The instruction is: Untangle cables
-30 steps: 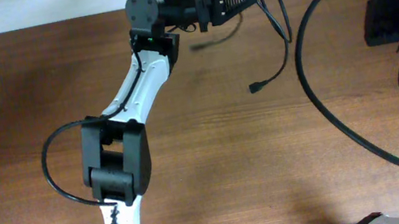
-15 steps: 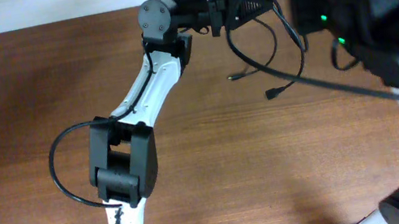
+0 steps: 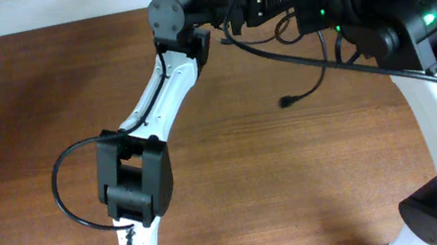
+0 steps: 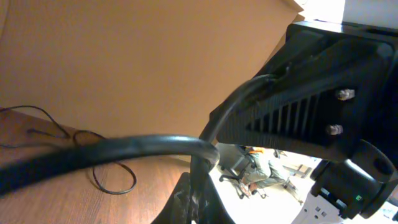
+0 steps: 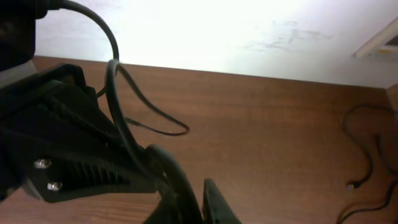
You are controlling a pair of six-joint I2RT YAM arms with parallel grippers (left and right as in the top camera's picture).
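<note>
Two arms meet at the far edge of the brown wooden table (image 3: 13,132) in the overhead view. The left gripper (image 3: 287,0) points toward the right arm and the right gripper (image 3: 307,9) faces it, tip to tip. They are so close that neither claw's grip can be read from above. Thin black flexible cables (image 3: 323,68) loop around the two tips. One strand trails toward the near side and ends in a small plug (image 3: 285,102) between the arms; whether it rests on the wood I cannot tell.

From the left wrist, the grip shows. The left claw's fingers, at the bottom edge, are pinched together on a strand that curves across the frame, blurred and large near the lens. The right gripper's ribbed black body sits just beyond, at the right, with its tapered tip at that same strand. This view also shows another thin cable lying in a loose loop (image 4: 132,176) on the table at the left.

From the right wrist comes the opposite side. The right claw is closed at the bottom edge, and a strand arches beside the left gripper's ribbed body and runs down into it. Here too, more thin cable (image 5: 372,149) snakes along the table's right side, well apart, ending in a tiny plug (image 5: 352,185).
</note>
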